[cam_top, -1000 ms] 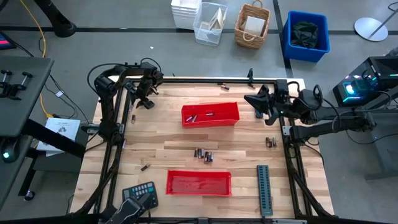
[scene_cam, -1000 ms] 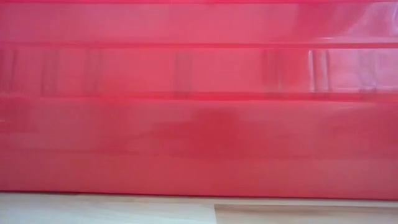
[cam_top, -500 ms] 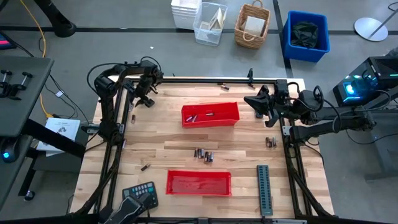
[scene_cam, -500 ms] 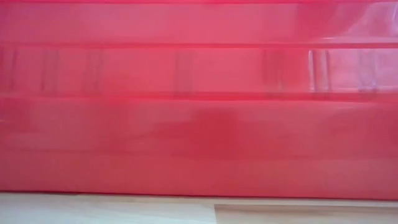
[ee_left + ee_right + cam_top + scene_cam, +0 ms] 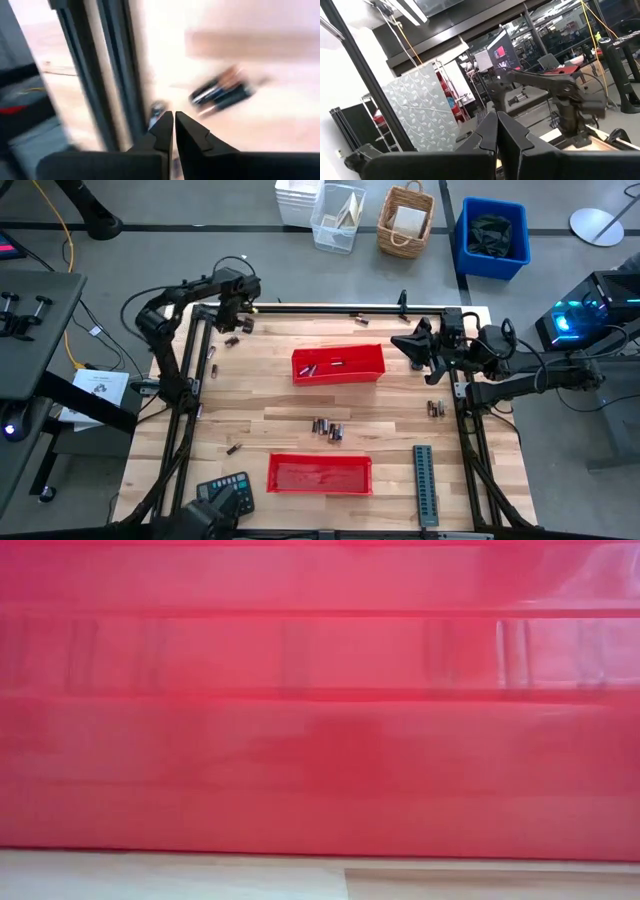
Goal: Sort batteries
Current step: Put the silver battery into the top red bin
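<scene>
Batteries lie scattered on the wooden table: a cluster at mid-table (image 5: 326, 429), a pair near the right edge (image 5: 435, 408), single ones at the left (image 5: 233, 448), and a few inside the far red tray (image 5: 338, 364). The near red tray (image 5: 320, 473) fills the low view (image 5: 320, 740). My left gripper (image 5: 234, 318) hovers at the far left corner, shut and empty, just beyond two batteries (image 5: 231, 340), which appear blurred in the left wrist view (image 5: 222, 91) ahead of its fingertips (image 5: 174, 121). My right gripper (image 5: 410, 344) waits shut, right of the far tray (image 5: 496, 125).
A long grey ridged strip (image 5: 425, 483) lies at the near right. A black-and-blue device (image 5: 226, 490) sits at the near left edge. Dark frame rails (image 5: 330, 308) border the table's far and side edges. Bins and a basket (image 5: 405, 220) stand on the floor beyond.
My left gripper has moved from above the table's far left area toward the far edge, its arm swinging outward to the left. Two batteries now show on the wood where the gripper stood. The right arm has kept still.
</scene>
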